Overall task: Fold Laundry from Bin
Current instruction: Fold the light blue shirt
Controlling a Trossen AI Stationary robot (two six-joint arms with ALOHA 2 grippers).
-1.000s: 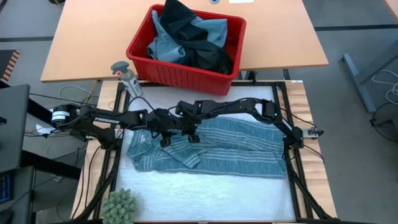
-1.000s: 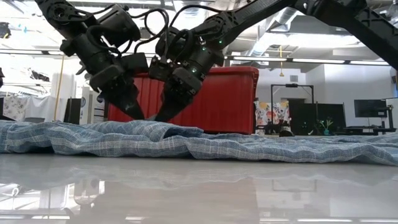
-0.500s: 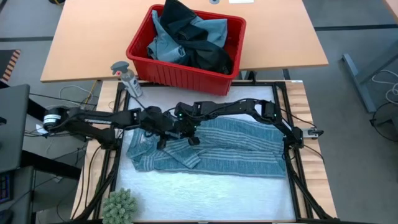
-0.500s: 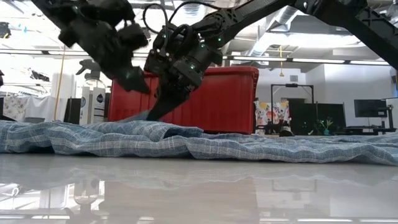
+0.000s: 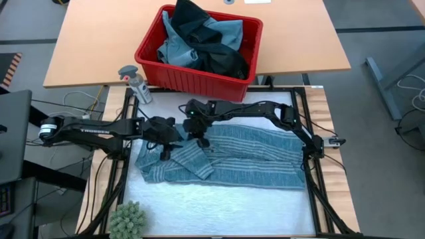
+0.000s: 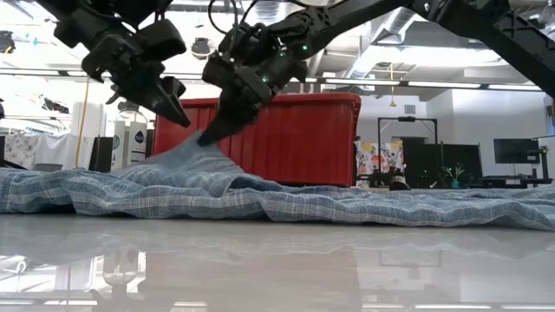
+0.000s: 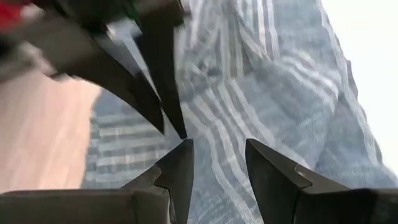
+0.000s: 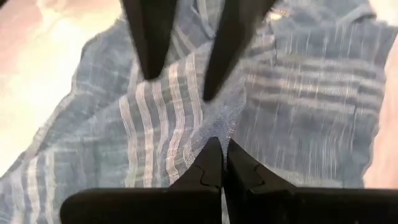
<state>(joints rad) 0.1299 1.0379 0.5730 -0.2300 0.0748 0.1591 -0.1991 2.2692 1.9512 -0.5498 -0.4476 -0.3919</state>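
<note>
Right tool [image 5: 199,141] pinching a fold of the striped shirt [image 5: 252,156], fingers fully together, lifting a small peak of cloth off the bench [image 5: 219,206] in the low view [image 6: 208,137]. Left tool [image 5: 163,151] hovering just beside it, jaws roughly half apart, nothing visibly between them; cannot tell for sure whether brushing the fabric.

Shirt lying spread across the bench, long axis running left to right, bulk of it extending to the right of both tools. Pinch point sitting near the shirt's upper left, rumpled end. Both tools nearly meeting there; left arm reaching in low from the left edge, right arm stretched far across from the right side, wrist angled down.

Likely next: pulling that corner out flat or over, so the direction away from the bulk matters.

Remaining laundry [image 5: 199,40] heaped in the red bin [image 5: 192,83], behind the bench.
</note>
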